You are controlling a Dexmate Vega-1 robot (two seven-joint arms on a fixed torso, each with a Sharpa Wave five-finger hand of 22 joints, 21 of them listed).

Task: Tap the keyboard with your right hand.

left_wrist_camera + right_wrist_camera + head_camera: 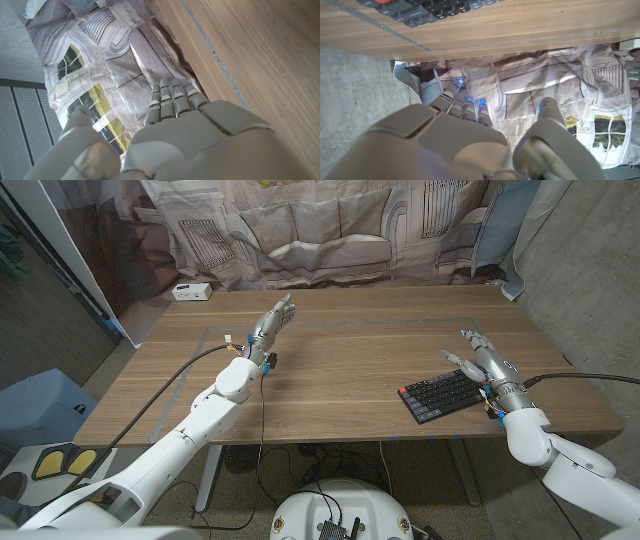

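Evidently the keyboard (441,396), a rigid, light, likely skid-prone board lying flat near the tabletop's (350,370) right front edge, needs only a light downward key tap from the right hand (484,361), poised beside it, fingers spread, holding nothing.

Lab/studio: printed backdrop (330,230), bare concrete floor (590,290).

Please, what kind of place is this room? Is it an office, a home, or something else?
Probably a lab or test room, not a home. A bare wooden table holds only a keyboard and a small white box; a printed cloth backdrop hangs behind it, and the floor is plain concrete.
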